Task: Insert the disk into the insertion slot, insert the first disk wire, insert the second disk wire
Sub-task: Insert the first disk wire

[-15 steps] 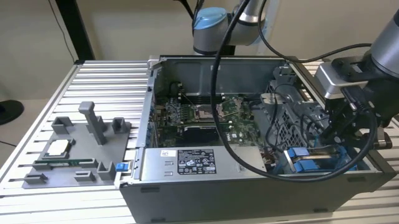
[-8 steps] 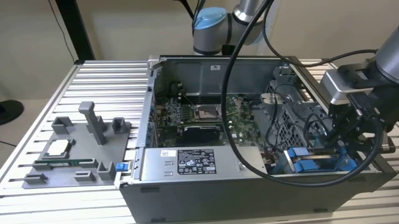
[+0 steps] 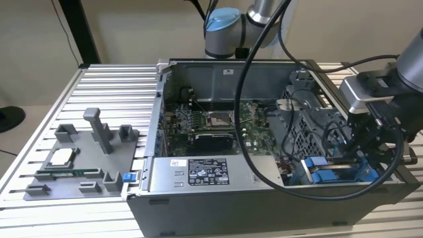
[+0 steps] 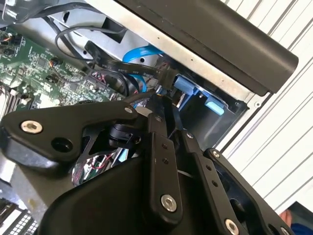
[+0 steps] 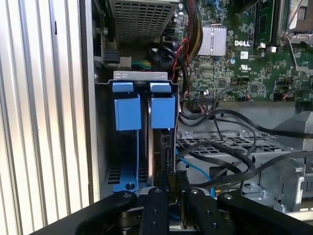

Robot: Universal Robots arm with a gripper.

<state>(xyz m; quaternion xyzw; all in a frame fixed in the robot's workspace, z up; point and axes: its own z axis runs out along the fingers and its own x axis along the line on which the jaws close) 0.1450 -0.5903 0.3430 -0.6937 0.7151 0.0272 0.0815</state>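
Slatted aluminium table [image 3: 106, 79] carrying open computer case [image 3: 264, 198], opened face lying upward, giving arm access from above. Gripper [image 5: 177, 185] hanging at insertion slot [image 5: 139, 76] in case corner, fingers standing nearly together, apparently pinching disk wire [image 4: 165, 79] at its connector; contact point hidden. Disk [image 5: 157, 152] sitting on edge inside slot, blue carrier tab [image 5: 163, 111] capping it, near end facing gripper for cabling. Black cables [image 5: 230, 117] draping over perforated cage [image 5: 205, 143] beside slot; motherboard [image 5: 244, 63] lying beyond.

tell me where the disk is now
The disk stands on edge in the insertion slot, at the corner of the case on the exterior view's right; in the first wrist view it sits beside a second blue carrier, near the motherboard and gripper.
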